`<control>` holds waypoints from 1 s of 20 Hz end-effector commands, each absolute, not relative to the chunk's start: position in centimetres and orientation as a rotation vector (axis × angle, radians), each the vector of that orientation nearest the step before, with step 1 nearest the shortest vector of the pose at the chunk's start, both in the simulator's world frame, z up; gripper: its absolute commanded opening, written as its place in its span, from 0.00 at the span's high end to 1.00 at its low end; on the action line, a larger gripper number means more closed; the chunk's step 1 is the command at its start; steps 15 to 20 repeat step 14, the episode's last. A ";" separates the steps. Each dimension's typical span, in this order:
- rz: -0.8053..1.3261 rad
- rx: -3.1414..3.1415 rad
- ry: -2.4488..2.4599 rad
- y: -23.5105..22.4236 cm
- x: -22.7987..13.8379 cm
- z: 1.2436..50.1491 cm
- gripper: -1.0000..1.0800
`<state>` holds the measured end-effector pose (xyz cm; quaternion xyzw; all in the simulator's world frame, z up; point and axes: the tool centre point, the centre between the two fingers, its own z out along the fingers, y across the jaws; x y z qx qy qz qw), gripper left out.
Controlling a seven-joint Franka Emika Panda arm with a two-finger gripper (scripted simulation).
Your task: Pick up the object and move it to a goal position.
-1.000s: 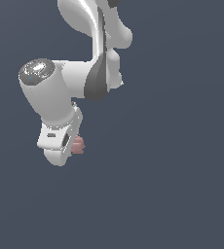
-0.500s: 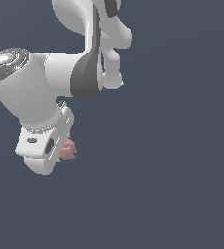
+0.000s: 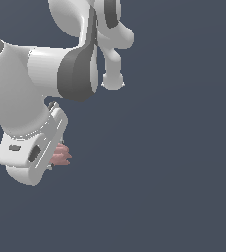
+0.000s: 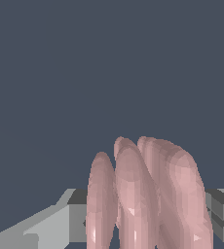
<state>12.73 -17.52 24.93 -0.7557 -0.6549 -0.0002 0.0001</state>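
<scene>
The object is a small pinkish-red ridged chunk that sticks out from behind the white robot hand at the exterior view's lower left. In the wrist view the object fills the space between the two grey fingers, which press on it from both sides. My gripper is shut on it. In the exterior view the fingers are hidden behind the hand, and the hand is held in the air over the plain dark ground.
The white arm with its dark grey joint band fills the exterior view's upper left. Around it there is only flat dark blue-grey ground.
The hand with the object has moved toward the exterior view's left and closer to the camera, so the arm looks larger. The object stays in the grip.
</scene>
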 end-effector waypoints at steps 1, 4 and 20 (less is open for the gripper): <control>-0.001 -2.374 -2.057 -17.7 13.1 25.3 1.00; -0.001 -2.374 -2.057 -17.9 13.5 25.6 1.00; -0.001 -2.374 -2.057 -18.1 13.9 26.0 1.00</control>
